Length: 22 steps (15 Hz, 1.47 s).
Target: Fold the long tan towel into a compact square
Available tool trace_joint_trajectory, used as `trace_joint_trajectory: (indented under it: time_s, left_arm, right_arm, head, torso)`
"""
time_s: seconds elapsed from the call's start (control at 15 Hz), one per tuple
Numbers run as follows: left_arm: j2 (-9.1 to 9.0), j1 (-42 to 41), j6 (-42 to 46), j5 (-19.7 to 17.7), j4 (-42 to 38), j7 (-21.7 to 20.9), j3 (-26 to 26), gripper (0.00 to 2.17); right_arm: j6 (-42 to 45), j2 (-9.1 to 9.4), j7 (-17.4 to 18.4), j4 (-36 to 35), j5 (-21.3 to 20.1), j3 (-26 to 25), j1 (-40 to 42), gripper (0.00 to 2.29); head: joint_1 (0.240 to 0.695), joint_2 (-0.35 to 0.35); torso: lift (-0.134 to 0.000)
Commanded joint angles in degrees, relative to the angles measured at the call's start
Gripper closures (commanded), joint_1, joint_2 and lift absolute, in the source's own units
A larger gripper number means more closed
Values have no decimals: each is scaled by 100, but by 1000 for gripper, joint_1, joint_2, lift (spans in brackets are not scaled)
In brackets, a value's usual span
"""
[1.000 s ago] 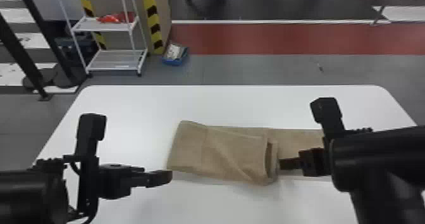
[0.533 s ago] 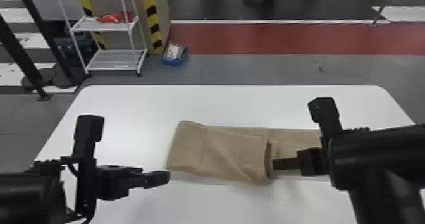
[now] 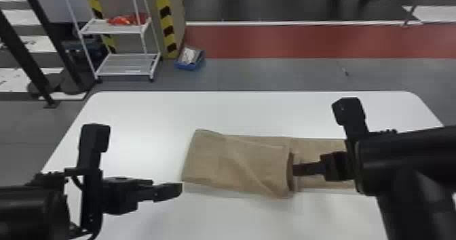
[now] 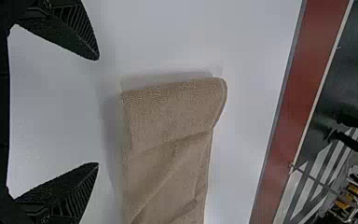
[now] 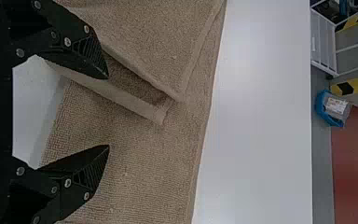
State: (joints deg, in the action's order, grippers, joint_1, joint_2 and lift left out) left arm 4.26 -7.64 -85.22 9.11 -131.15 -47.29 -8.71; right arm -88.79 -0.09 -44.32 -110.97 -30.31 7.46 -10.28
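Note:
The tan towel (image 3: 237, 164) lies lengthwise across the table, its left part folded over in layers and its right part running flat under the right arm. My left gripper (image 3: 179, 190) is just off the towel's left end. In the left wrist view, my left gripper (image 4: 98, 112) stands open with bare table between its fingers, beside the towel (image 4: 168, 140). My right gripper (image 3: 295, 170) is at the folded part's right edge. In the right wrist view, my right gripper (image 5: 108, 112) is open above the towel (image 5: 140, 154), one finger over the folded layers' edges, the other over the flat part.
The white table (image 3: 258, 114) has bare surface behind and in front of the towel. Beyond it on the floor stand a white shelf rack (image 3: 125, 64) and a blue box (image 3: 190, 64).
My right gripper has moved slightly left, up to the edge of the folded layers. The left gripper has shifted very slightly; the towel looks unchanged.

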Motion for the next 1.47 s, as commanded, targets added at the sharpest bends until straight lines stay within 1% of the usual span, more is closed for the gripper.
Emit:
trace_joint_trajectory:
  time_s: [0.0,0.2,0.27,0.6,0.67,0.73,0.8,1.13,1.4]
  left_arm:
    - [31,0,18,-14,19,0,-8,80]
    - [48,0,35,-23,28,0,-17,80]
    - [48,0,35,-23,36,0,-43,80]
    - [57,0,141,-32,107,0,-87,80]
    - [57,0,141,-32,116,9,-78,80]
    - [57,8,141,-32,124,9,-78,80]
    - [57,8,158,-32,124,9,-78,80]
    - [75,0,141,-32,124,0,-96,80]
    - [75,0,141,-23,116,0,-78,80]
  right_arm:
    - [146,14,64,199,16,1,-114,421]
    - [287,14,108,471,104,10,-229,441]
    - [287,14,108,541,113,28,-255,488]
    - [410,14,99,647,175,28,-255,984]
    - [410,14,99,647,210,28,-255,1031]
    - [428,14,99,647,219,19,-255,1129]
    - [445,14,99,638,219,10,-255,1305]
    - [498,14,125,550,236,-51,-237,1328]
    - [445,14,125,207,333,-218,-264,1328]
  head:
    - [695,42]
    - [695,41]
    - [695,43]
    - [695,56]
    - [695,59]
    - [695,60]
    - [695,61]
    - [695,62]
    - [695,59]
  torso:
    - [-125]
    - [-125]
    - [-125]
    - [-125]
    - [-125]
    - [-125]
    - [-125]
    - [-125]
    - [-125]
